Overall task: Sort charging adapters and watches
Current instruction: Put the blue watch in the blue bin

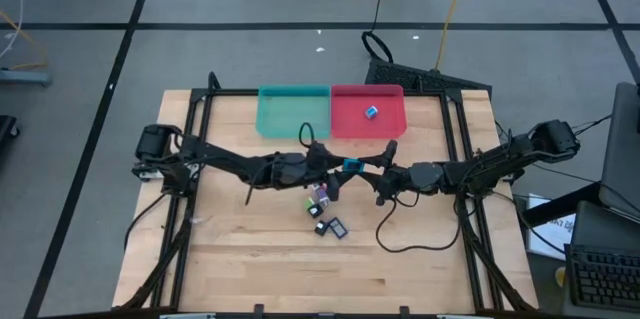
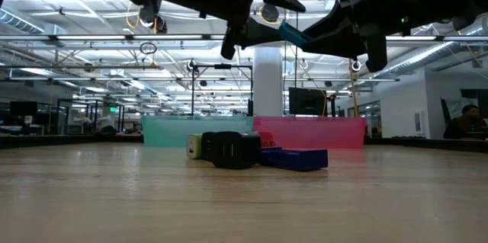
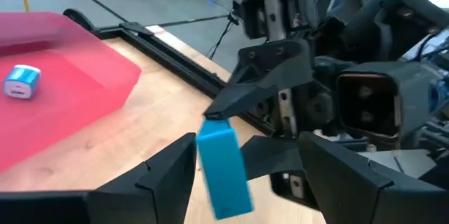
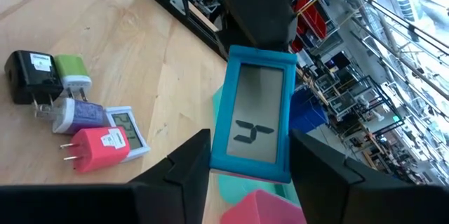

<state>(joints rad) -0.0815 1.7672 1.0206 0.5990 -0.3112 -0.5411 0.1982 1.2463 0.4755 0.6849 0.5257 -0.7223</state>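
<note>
My right gripper (image 4: 250, 137) is shut on a teal watch (image 4: 256, 122) with a grey face, held in the air over the table's middle (image 1: 352, 166). My left gripper (image 3: 247, 141) meets it from the other side, open, one finger on each side of the watch's free end (image 3: 223, 175); I cannot tell whether they touch it. On the table lies a pile (image 1: 322, 201) of black (image 4: 28, 76), green (image 4: 70, 69), purplish and pink (image 4: 98, 147) adapters and a white-framed watch (image 4: 132, 130). A light blue adapter (image 1: 371, 112) lies in the red tray. My right gripper pinches the teal watch between its two fingers, one on each long edge (image 4: 219, 147), at the end nearer my wrist. The fingers come roughly level from the table's right side and lie along the watch. The watch is lifted clear, slanting, its free end toward the left gripper.
A green tray (image 1: 293, 112) and a red tray (image 1: 350, 119) stand side by side at the table's far edge. A dark blue piece and a black adapter (image 1: 334, 227) lie nearer the front. Bare wood lies left, right and near the pile.
</note>
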